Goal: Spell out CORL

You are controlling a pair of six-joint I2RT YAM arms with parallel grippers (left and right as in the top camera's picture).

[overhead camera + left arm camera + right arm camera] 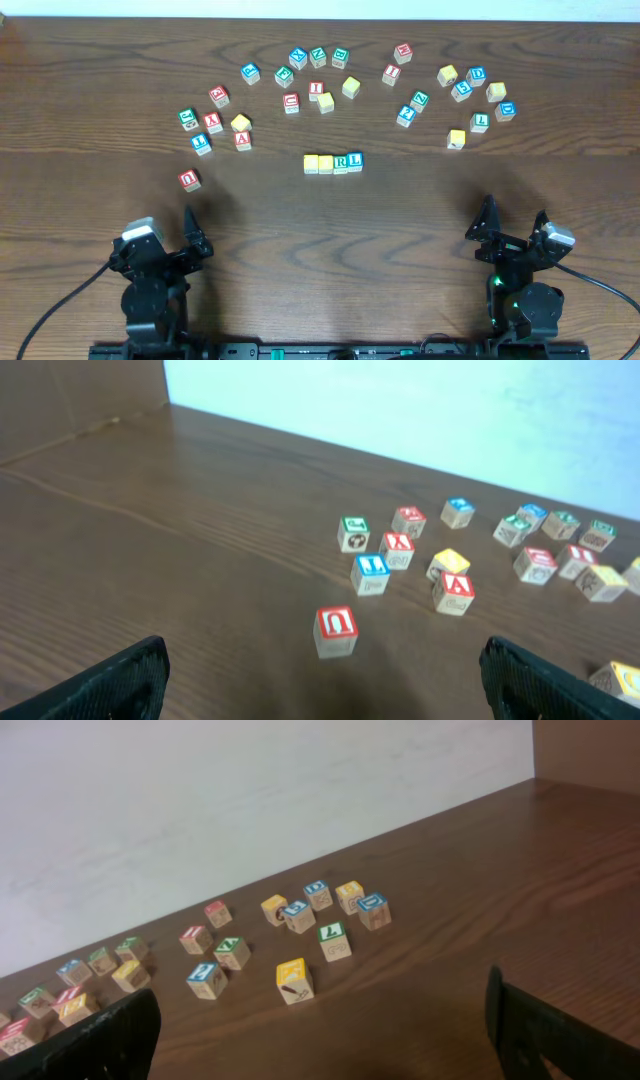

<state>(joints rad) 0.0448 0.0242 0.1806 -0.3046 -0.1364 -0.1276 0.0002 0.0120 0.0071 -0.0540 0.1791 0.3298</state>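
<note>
Well off table [420, 215] edges, CORL row [333, 162]

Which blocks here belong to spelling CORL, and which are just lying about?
Job: left yellow-topped wooden cube, right yellow-topped wooden cube, green R wooden cube, blue L wooden cube.
Lying about: red U wooden cube, other scattered wooden letter cubes.

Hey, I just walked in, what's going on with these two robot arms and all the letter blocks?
Nothing is being handled right now. Both arms sit at the near edge, the left claw and right claw open and empty. Four cubes stand side by side in a row in the middle: two with yellowish tops, too small to read, then a green R and a blue L. The other letter cubes lie scattered beyond the row.
</note>
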